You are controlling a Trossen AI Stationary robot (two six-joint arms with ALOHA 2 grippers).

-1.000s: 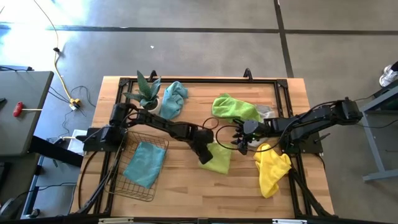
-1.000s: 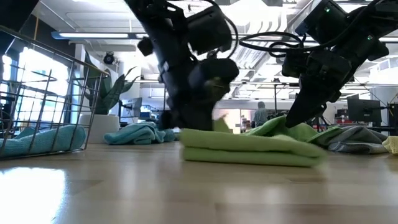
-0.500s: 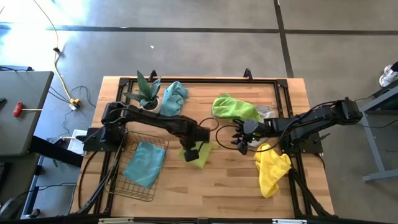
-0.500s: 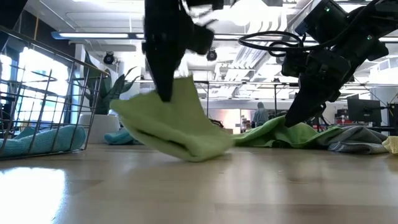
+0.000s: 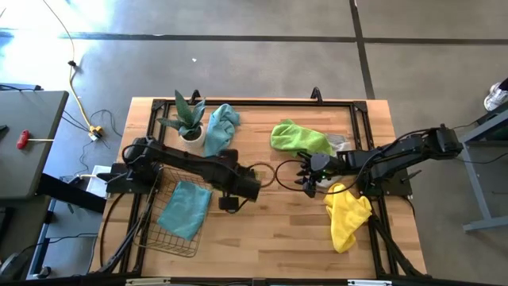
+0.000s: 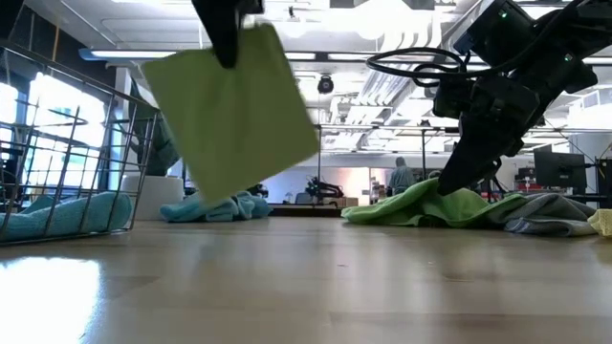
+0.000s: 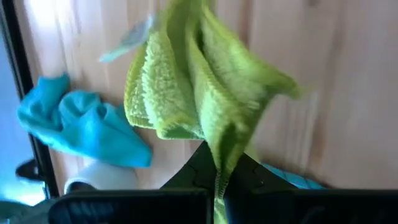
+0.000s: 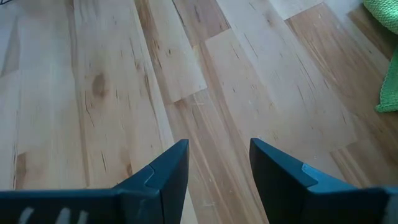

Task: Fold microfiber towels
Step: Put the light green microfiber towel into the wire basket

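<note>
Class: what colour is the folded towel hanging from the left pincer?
Lime green; the folded microfiber towel shows best in the low view.

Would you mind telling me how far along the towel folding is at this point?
Done: one teal towel lies flat in the basket. In hand: the left gripper holds a folded green towel off the table, near the basket. Left: crumpled teal, green and yellow towels, plus a grey one. The right gripper is open and empty.
</note>
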